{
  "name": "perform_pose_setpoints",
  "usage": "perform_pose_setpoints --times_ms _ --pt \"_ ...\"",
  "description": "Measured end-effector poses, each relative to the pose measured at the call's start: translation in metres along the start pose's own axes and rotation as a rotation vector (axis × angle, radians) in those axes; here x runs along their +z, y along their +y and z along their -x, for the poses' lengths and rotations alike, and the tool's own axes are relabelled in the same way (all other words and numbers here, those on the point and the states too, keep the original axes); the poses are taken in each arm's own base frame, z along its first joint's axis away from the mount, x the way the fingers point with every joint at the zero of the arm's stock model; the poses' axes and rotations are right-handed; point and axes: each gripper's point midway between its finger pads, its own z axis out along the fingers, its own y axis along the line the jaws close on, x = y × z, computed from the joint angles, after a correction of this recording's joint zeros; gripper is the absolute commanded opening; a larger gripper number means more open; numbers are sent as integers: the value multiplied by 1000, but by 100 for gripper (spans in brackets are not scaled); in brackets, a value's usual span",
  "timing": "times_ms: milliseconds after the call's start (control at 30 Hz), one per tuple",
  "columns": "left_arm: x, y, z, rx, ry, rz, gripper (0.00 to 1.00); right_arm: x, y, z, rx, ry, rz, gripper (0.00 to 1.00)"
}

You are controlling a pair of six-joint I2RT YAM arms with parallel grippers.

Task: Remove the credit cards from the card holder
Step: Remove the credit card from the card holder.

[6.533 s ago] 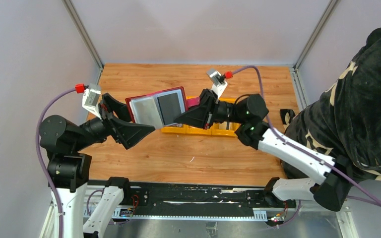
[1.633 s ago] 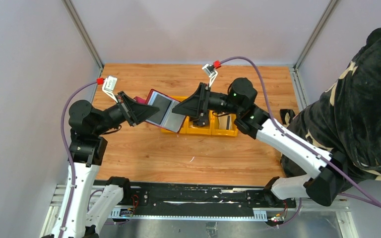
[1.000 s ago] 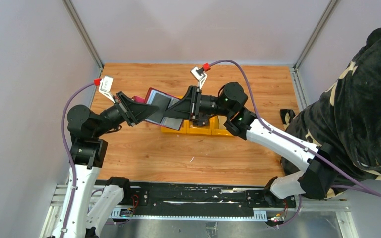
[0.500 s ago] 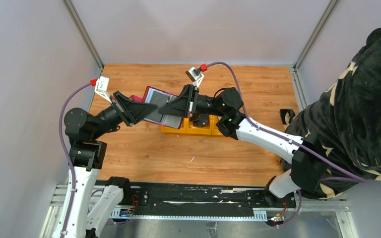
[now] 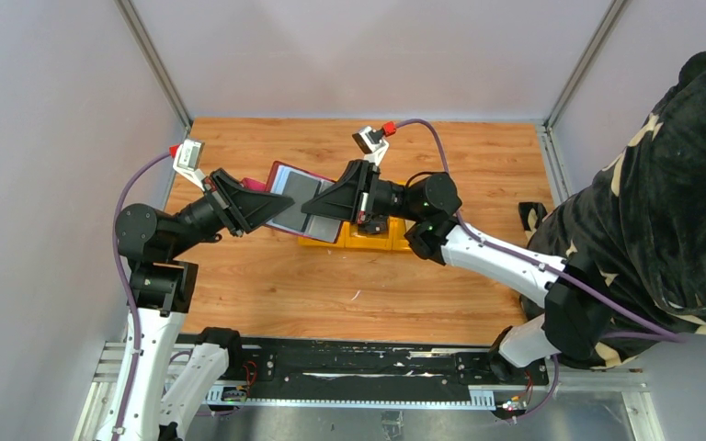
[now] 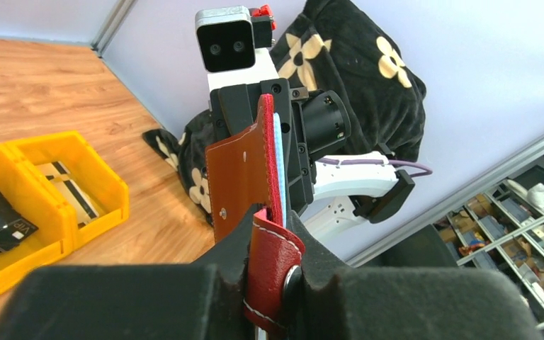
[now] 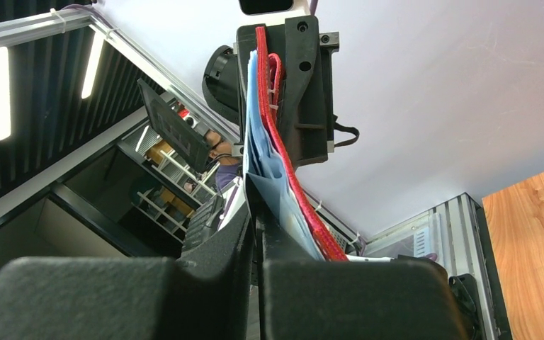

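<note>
The dark red card holder [image 5: 287, 195] hangs open in the air above the table's middle. My left gripper [image 5: 269, 206] is shut on its left edge, and the left wrist view shows the red closing tab [image 6: 275, 262] pinched between the pads. My right gripper [image 5: 316, 209] comes in from the right and is shut at the holder's grey-blue lining [image 7: 261, 152], on the thin edge of a credit card. The fingers hide most of that card. A greyish card face [image 5: 292, 188] shows in the holder's left half. More cards [image 6: 69, 188] lie in the yellow bin.
A yellow three-compartment bin [image 5: 373, 241] sits on the wooden table just right of and below the holder. A figure wrapped in a black flowered blanket [image 5: 671, 184] fills the right side. Metal frame posts [image 5: 152, 60] stand at the back corners.
My right gripper is shut, as before, at the holder's inner pocket, and its wrist has shifted slightly right. The left gripper has closed on the holder.
</note>
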Motion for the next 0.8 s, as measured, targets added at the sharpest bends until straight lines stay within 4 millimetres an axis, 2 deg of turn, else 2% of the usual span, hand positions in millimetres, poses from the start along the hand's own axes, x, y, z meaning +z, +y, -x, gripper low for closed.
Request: perform_pose_setpoints --times_ms 300,633,800 --pt "0 -3 -2 -17 11 -12 6 -4 3 -1 -4 -14 1 0" --pt "-1 -7 -1 -12 13 -19 6 -11 7 -6 -9 -20 -1 0" --pt "-1 -10 0 -6 12 -23 2 -14 10 -8 -13 -21 1 0"
